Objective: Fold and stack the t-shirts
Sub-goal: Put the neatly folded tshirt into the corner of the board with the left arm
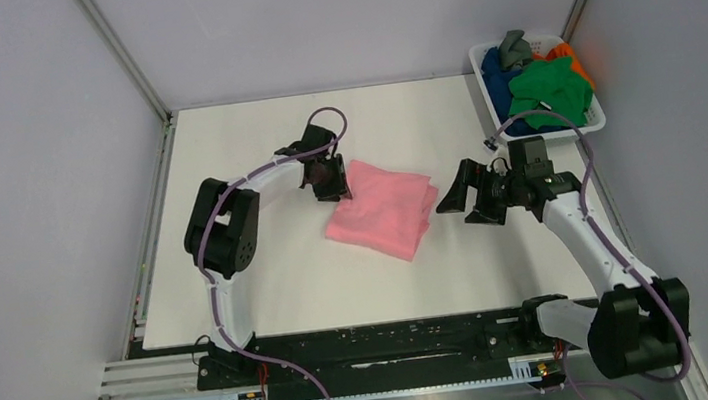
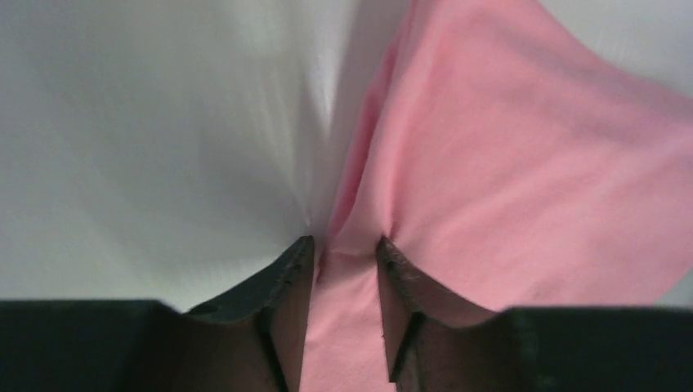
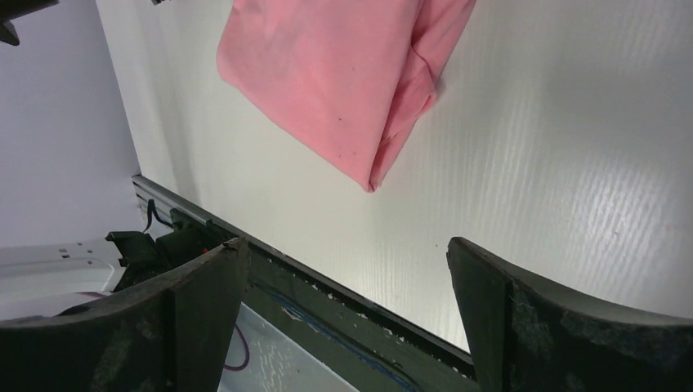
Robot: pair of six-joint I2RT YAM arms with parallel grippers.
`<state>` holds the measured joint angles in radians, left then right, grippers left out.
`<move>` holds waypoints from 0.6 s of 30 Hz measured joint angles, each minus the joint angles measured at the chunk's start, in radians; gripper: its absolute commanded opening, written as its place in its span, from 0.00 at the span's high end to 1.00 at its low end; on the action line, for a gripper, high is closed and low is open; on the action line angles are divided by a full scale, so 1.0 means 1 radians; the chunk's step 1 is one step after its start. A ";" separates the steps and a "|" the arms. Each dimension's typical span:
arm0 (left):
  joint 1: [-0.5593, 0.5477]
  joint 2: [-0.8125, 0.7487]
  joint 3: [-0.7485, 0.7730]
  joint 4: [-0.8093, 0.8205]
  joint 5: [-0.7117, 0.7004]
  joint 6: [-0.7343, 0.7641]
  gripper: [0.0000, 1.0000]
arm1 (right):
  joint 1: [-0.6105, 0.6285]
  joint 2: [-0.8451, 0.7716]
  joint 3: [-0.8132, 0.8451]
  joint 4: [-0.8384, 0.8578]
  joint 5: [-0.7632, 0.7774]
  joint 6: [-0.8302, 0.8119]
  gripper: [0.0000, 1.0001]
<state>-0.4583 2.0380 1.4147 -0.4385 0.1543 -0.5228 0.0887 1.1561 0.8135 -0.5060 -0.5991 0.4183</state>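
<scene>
A light pink t-shirt (image 1: pixel 381 207) lies folded into a rectangle in the middle of the white table. My left gripper (image 1: pixel 331 184) is at the middle of its left edge. In the left wrist view the gripper (image 2: pixel 345 245) has its fingers close together with puckered pink cloth (image 2: pixel 507 163) pinched between them. My right gripper (image 1: pixel 461 206) is open and empty, just right of the shirt. In its wrist view (image 3: pixel 347 253) the pink shirt (image 3: pixel 327 82) lies ahead of the spread fingers. Green (image 1: pixel 549 87), dark blue (image 1: pixel 496 68), orange (image 1: pixel 576 59) and grey (image 1: pixel 513 44) t-shirts are heaped in the basket.
The white slatted basket (image 1: pixel 491 96) stands at the far right corner of the table. Grey walls close in the table on three sides. A black rail (image 1: pixel 396 341) with the arm bases runs along the near edge.
</scene>
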 measured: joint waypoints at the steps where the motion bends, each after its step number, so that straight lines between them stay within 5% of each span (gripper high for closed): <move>1: -0.008 0.000 -0.002 0.002 -0.001 -0.002 0.90 | 0.000 -0.028 0.000 -0.021 0.014 -0.009 0.01; 2: -0.021 0.000 -0.004 0.004 -0.002 -0.002 1.00 | 0.000 -0.057 0.000 -0.043 0.025 -0.019 0.01; 9: -0.085 -0.001 -0.005 0.015 -0.059 -0.017 1.00 | 0.000 -0.198 0.000 -0.145 0.132 -0.071 0.01; 18: -0.062 -0.035 -0.004 -0.090 -0.364 -0.023 1.00 | 0.000 -0.281 -0.017 -0.169 0.375 -0.081 0.01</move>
<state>-0.5205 2.0026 1.4109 -0.5282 -0.2096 -0.5461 0.0887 0.8749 0.7967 -0.6750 -0.2237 0.3374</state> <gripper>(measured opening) 0.030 0.993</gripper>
